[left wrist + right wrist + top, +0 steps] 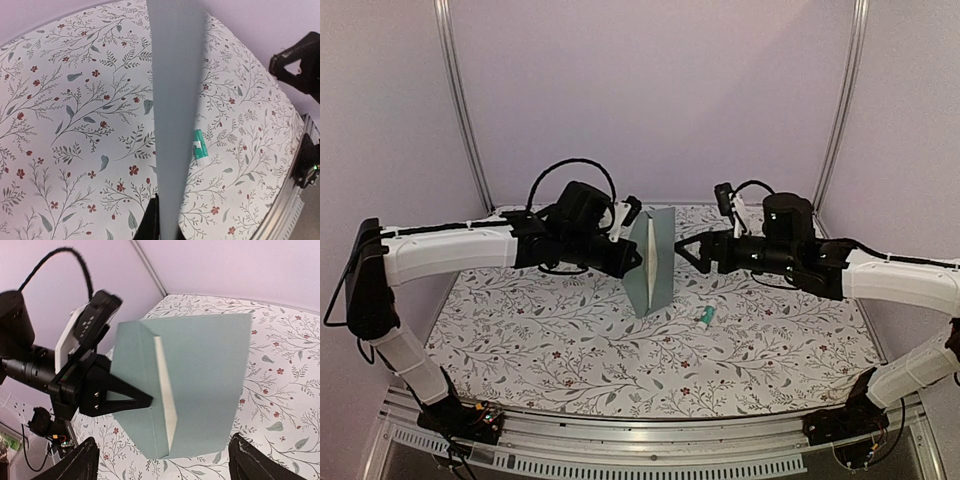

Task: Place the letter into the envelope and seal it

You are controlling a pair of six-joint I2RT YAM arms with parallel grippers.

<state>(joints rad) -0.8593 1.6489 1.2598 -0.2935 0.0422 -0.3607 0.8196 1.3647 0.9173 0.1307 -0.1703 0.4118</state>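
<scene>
Status: we're mid-task, nothing sealed yet. The left gripper (638,256) is clamped on the near edge of the envelope (652,262) and holds it upright on its edge above the middle of the floral cloth (570,340), broad face towards the right arm. The right gripper (682,250) sits just beside that face, jaws spread wide, holding nothing, not touching as far as we can tell. We see no tan sheet anywhere, so our read is that the letter is already inside. From the right wrist a narrow whitish strip (165,390) shows along the flap (134,385), and we can't tell whether that's the letter's plain back or the envelope lining. The flap is still open, out towards the left gripper, so closing and sealing are left. The glue stick (706,316) lies on the cloth near the envelope's foot, on the right arm's side, untouched. Materials: the envelope is thin matte pale teal paper, flat, with crisp creases, and reads as a slim grey-teal band edge-on from the left wrist. It's stiff enough to stand unsupported from one edge grip. The glue stick is a small white-and-green cylinder, and we expect it to roll.
</scene>
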